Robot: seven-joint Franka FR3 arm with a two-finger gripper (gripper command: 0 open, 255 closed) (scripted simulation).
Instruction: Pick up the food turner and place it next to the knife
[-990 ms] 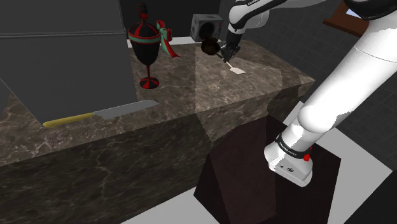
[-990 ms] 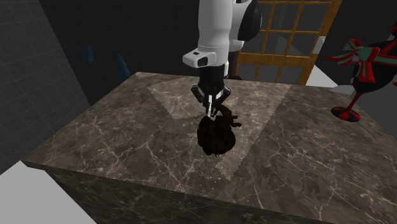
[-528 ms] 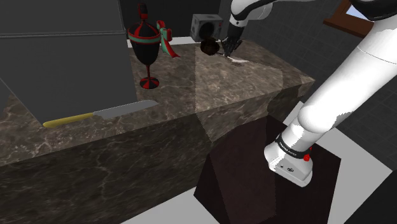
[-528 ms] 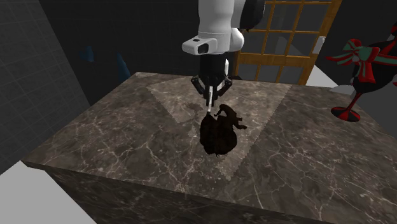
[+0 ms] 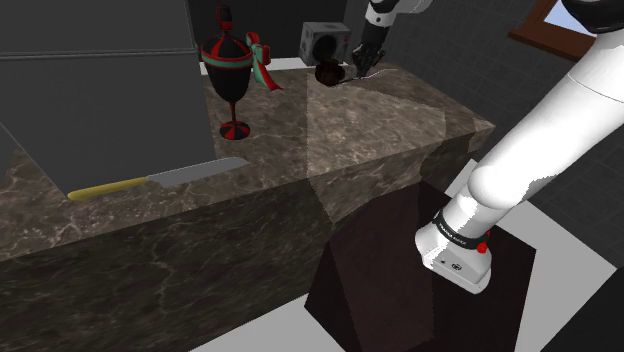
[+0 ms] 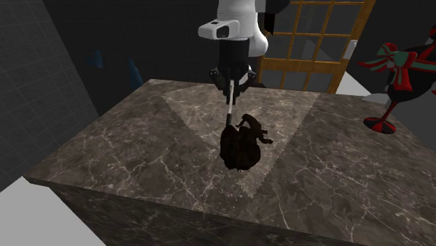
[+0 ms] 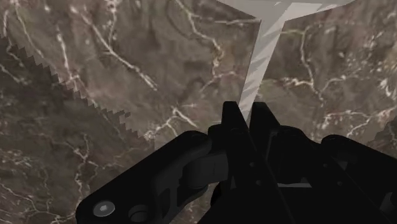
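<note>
Shoulder view: high, beside and behind the dark box stand (image 5: 385, 275). Faces along the dark veined marble counter (image 5: 400, 115) toward its far end.

Second exterior view: close, at that far end, facing back at the white arm (image 6: 237, 21) across the same counter (image 6: 140, 154).

Shared: red-and-black ribboned goblet (image 5: 232, 75) (image 6: 395, 77) and dark lumpy object (image 5: 327, 74) (image 6: 240, 147).

Wrist view: very near. Looks down past the black two-finger gripper (image 7: 249, 113) and along the pale, flat-handled food turner (image 7: 254, 76) onto marble.
</note>
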